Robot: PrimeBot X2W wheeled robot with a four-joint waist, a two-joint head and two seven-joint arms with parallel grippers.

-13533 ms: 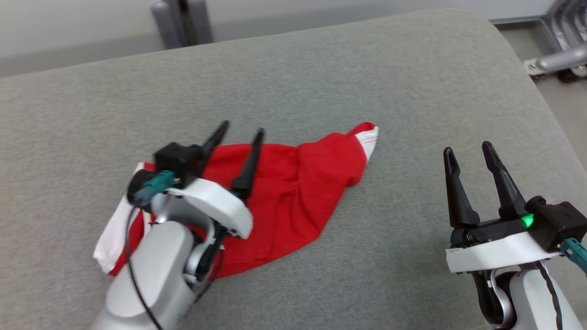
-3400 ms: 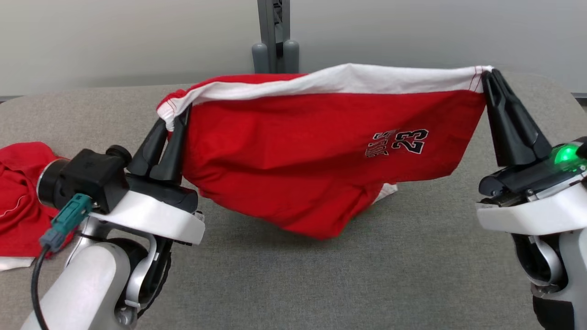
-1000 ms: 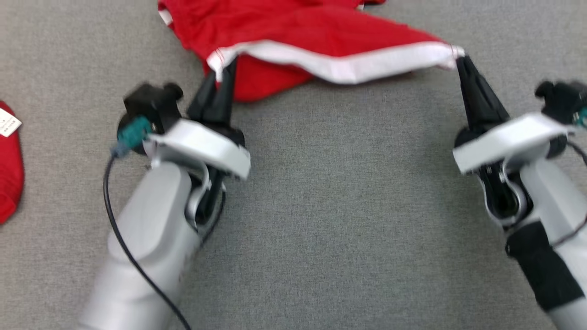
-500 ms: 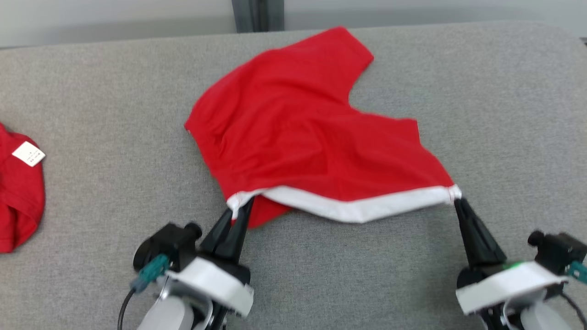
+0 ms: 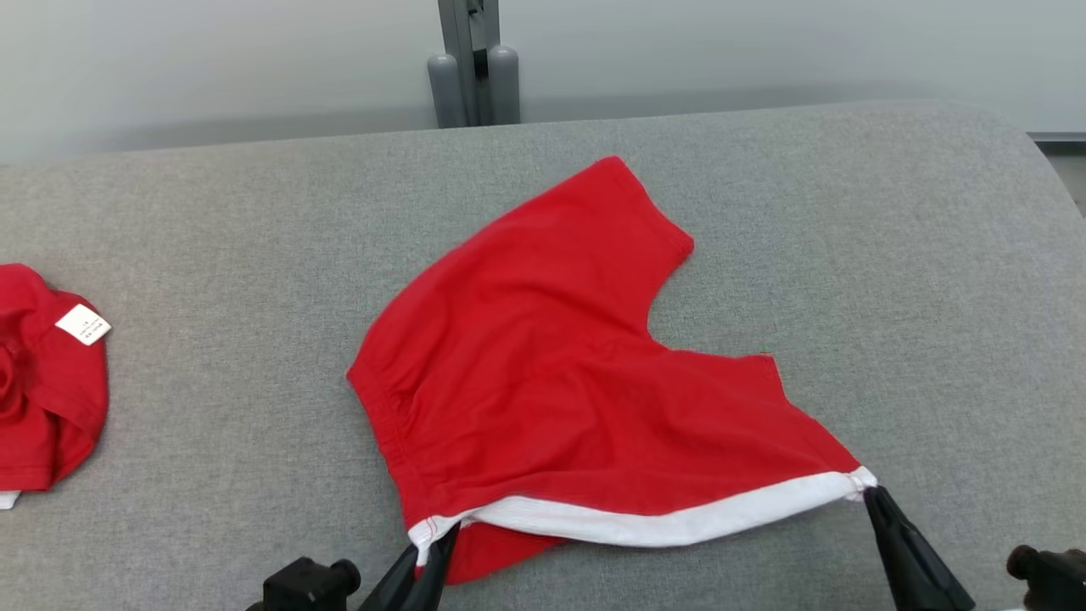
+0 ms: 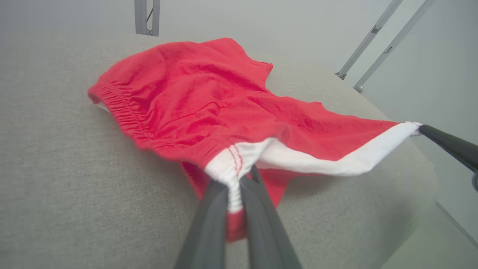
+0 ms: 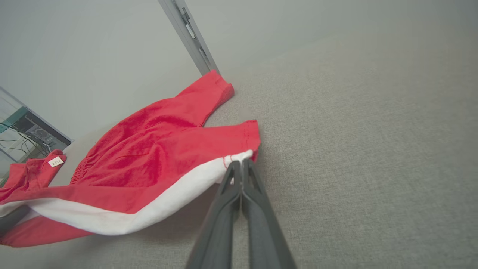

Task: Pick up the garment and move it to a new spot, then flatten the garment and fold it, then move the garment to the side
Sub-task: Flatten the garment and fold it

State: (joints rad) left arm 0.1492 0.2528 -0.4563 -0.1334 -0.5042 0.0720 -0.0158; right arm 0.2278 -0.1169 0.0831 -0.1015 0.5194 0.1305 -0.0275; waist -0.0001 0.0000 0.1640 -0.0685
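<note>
The garment (image 5: 551, 382) is a pair of red shorts with a white side stripe, spread on the grey padded table (image 5: 212, 221). Its far legs lie flat; the white stripe (image 5: 662, 524) is stretched between both grippers near the front edge. My left gripper (image 5: 437, 537) is shut on the stripe's left end, seen close up as the left gripper (image 6: 239, 179) pinching white fabric. At the stripe's right corner my right gripper (image 5: 867, 490) is shut, and the right gripper (image 7: 241, 163) shows that grip in its wrist view. A red flap (image 6: 231, 224) hangs below the left fingers.
A second red garment (image 5: 42, 382) with a white label lies at the table's left edge. A grey metal post (image 5: 473, 64) stands behind the table against a pale wall. The table's rounded right end (image 5: 1035, 195) drops off to the floor.
Both grippers have drawn the stripe toward the front edge, and the shorts now lie flatter on the table. The head camera has tilted up, so the grippers sit lower in its view.
</note>
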